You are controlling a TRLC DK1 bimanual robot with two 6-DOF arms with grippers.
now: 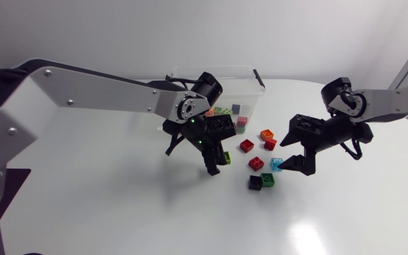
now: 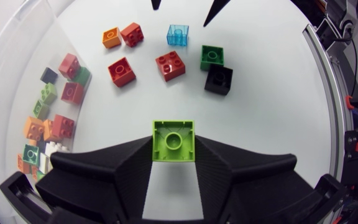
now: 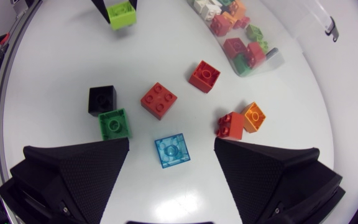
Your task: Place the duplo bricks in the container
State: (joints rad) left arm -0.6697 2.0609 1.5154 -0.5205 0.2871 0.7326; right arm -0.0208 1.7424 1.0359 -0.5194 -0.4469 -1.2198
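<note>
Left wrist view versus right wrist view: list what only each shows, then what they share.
Left wrist only: the broad finger bodies of the left gripper, shut on the lime brick. Right wrist only: the open finger bodies of the right gripper and the black clip on the container. Both: lime brick, clear blue brick, black brick, green brick, red bricks, orange brick, container.

Tabletop: white, smooth, slightly glossy
Far edge: curved
Surface marks: soft patch of light glare near the front
</note>
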